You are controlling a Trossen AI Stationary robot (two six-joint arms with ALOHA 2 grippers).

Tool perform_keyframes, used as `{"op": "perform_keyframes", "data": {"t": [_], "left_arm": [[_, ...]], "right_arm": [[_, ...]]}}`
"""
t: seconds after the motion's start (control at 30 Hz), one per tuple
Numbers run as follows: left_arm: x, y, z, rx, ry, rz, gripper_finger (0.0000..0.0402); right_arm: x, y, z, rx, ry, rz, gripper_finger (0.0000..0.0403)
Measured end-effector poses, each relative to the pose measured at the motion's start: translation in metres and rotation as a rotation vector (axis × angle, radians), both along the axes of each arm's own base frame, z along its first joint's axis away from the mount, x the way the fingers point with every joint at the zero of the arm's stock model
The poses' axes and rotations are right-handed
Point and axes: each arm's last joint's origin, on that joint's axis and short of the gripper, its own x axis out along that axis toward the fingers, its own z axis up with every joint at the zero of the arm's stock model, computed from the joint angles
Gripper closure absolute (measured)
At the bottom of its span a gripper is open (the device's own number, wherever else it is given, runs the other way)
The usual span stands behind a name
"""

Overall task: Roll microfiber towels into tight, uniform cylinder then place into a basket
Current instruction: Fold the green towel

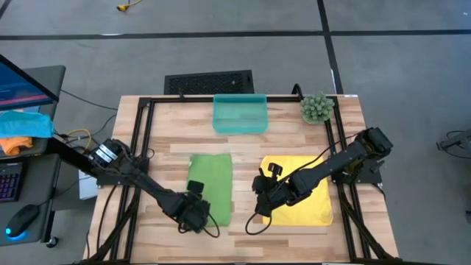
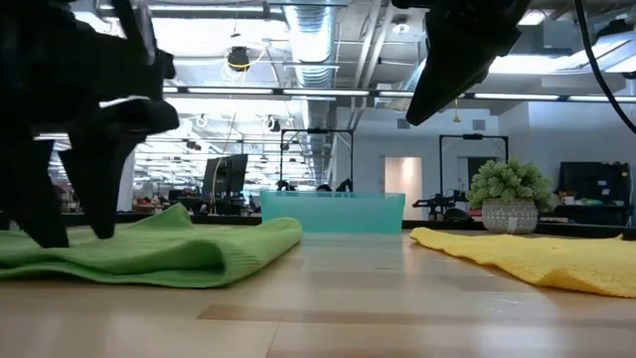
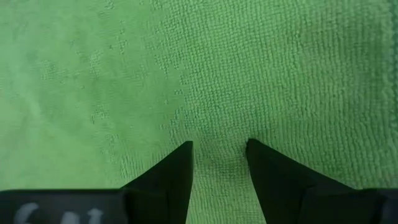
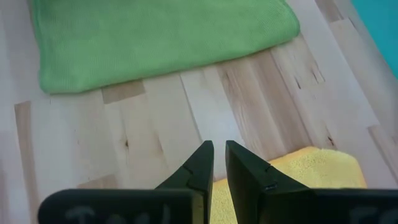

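High view: light green towel (image 1: 211, 188) flat on wooden worktop (image 1: 243, 143), left of centre; yellow towel (image 1: 303, 190) flat to its right, apart from it. Teal basket (image 1: 240, 112) at far edge, between both towels and beyond them, with small potted plant (image 1: 316, 107) beside it and black grille panel (image 1: 209, 82) behind. Left gripper (image 1: 194, 214) at near end of green towel; right gripper (image 1: 263, 200) at yellow towel's inner near corner.

Low view: green towel (image 2: 169, 249) lying in soft folds on left, yellow towel (image 2: 537, 256) low on right, basket (image 2: 333, 211) standing between them farther back, plant (image 2: 509, 196) near it.

Left wrist view: fingertips (image 3: 181, 163) just over green microfiber (image 3: 249, 74), jaws narrowly parted with flat cloth between.

Right wrist view: jaws nearly closed, thin gap only, tips (image 4: 204, 160) over bare wood just at yellow towel's edge (image 4: 311, 167); nothing held. Green towel (image 4: 155, 37) across beyond.
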Motion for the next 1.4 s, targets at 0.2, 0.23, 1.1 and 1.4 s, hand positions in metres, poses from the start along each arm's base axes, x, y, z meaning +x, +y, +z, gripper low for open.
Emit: {"op": "perform_keyframes", "data": {"t": [0.2, 0.23, 1.1, 1.4], "left_arm": [[0.0, -0.019, 0.022, 0.102, -0.085, -0.052, 0.0256], [-0.002, -0.021, 0.025, 0.121, -0.082, -0.051, 0.0256], [-0.075, -0.079, 0.015, 0.011, -0.287, 0.137, 0.0255], [-0.065, -0.083, 0.014, -0.076, -0.268, 0.114, 0.0255]], "right_arm": [[0.001, 0.0, 0.0, 0.003, -0.007, 0.001, 0.0337], [0.001, 0.0, 0.0, 0.004, -0.009, 0.001, 0.0337], [0.025, 0.03, -0.016, -0.012, -0.181, 0.398, 0.0337], [0.042, 0.04, -0.043, 0.009, -0.182, 0.579, 0.033]]}}
